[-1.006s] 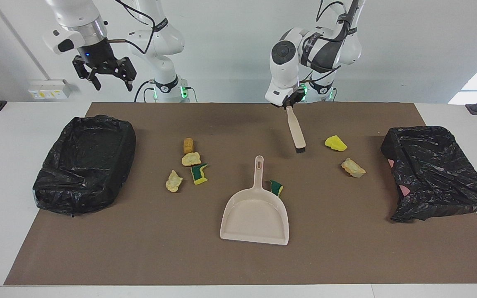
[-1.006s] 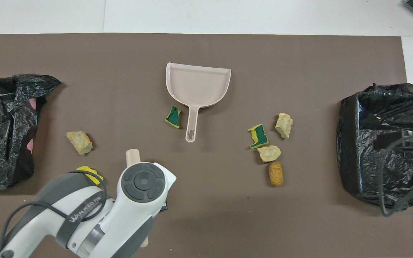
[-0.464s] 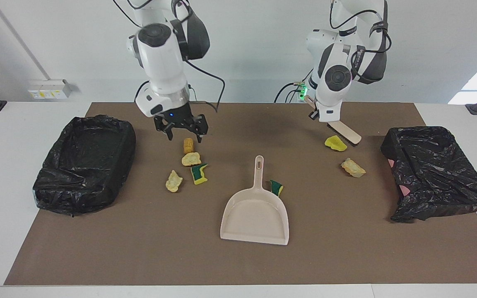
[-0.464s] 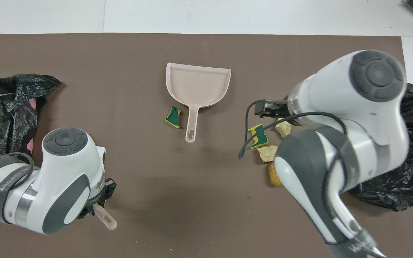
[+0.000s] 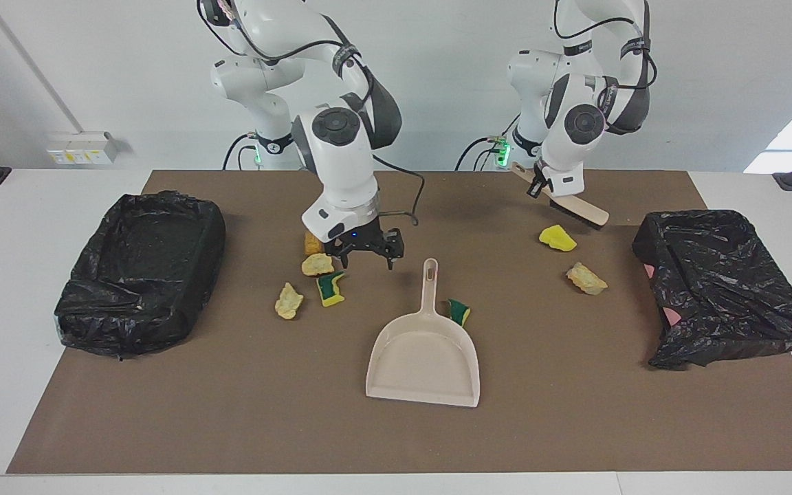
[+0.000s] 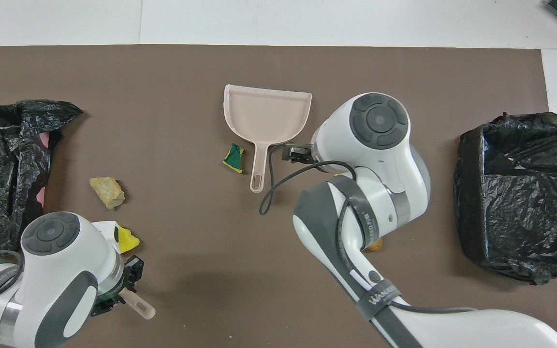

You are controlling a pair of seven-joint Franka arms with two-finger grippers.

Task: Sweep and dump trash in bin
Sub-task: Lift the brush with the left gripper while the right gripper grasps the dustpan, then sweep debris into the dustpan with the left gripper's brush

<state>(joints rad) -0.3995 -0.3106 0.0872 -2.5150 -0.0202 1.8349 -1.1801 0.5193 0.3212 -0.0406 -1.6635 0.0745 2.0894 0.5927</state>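
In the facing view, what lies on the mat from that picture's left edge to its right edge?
Bin → pale scrap → green-and-yellow sponge → right gripper → dustpan → green sponge piece → yellow sponge → tan lump → second bin.

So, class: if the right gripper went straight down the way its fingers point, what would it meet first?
Probably the brown mat. The open right gripper hangs between the dustpan handle and the trash cluster. Depth is unclear, so it might clip the green-and-yellow sponge piece.
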